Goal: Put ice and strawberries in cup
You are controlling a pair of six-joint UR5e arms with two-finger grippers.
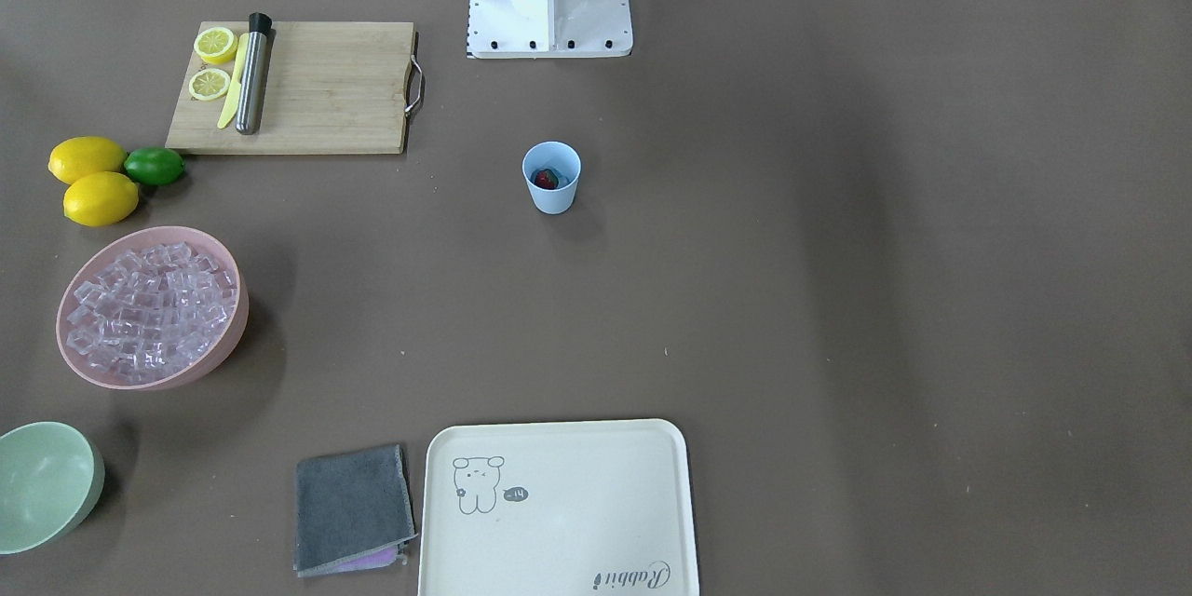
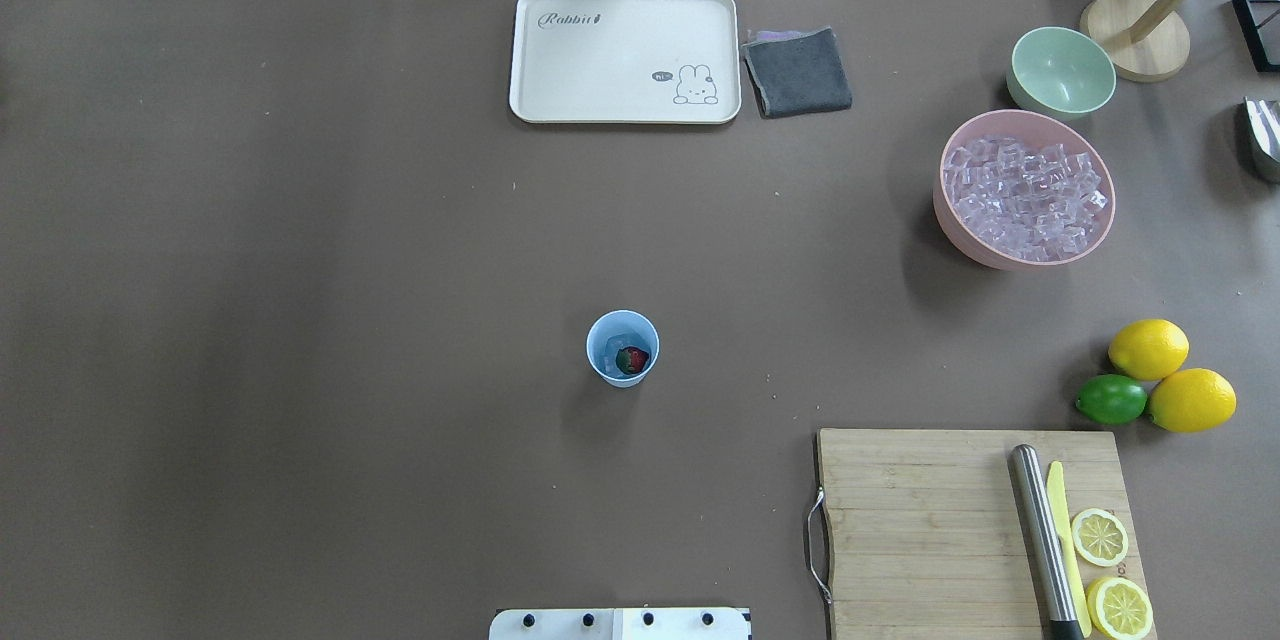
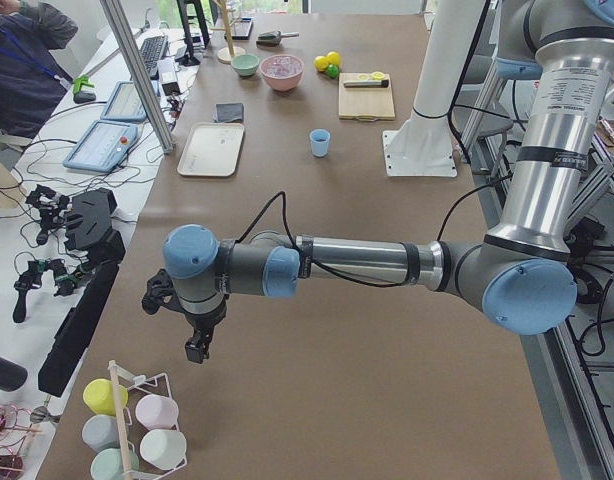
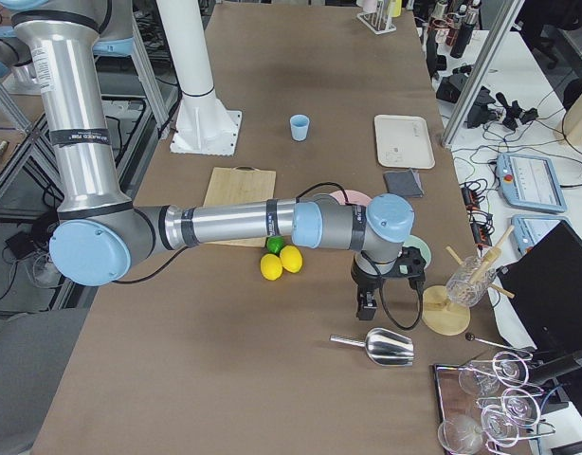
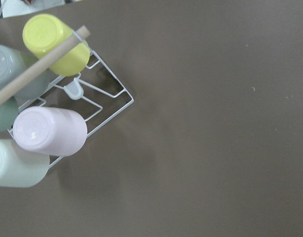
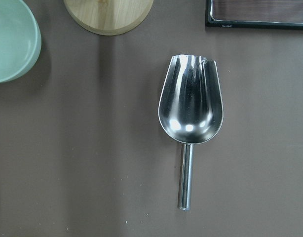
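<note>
Fingers out of both wrist views, left gripper (image 3: 197, 346) lower left and right gripper (image 4: 365, 307) near metal scoop (image 4: 378, 348) both empty but too small: spread cannot be told; cup (image 1: 551, 177) mid-frame holds strawberry (image 1: 545, 178), ice beneath indistinct, ice (image 1: 149, 312) fills pink bowl (image 1: 239, 315) at left

The table (image 1: 838, 298) has a matt brown cover, smooth and faintly streaked. The cup (image 1: 551, 194) is smooth light-blue plastic with a dull sheen. The ice (image 1: 149, 312) is clear, glassy and glinting, in a matt pink bowl (image 1: 239, 321). The cutting board (image 1: 326, 93) is pale wood with visible grain, and the rod (image 1: 250, 84) on it is brushed metal. The scoop (image 6: 191, 101) is mirror-polished metal. The cloth (image 1: 349, 503) is grey napped fabric. The tray (image 1: 559, 531) is matt cream.
</note>
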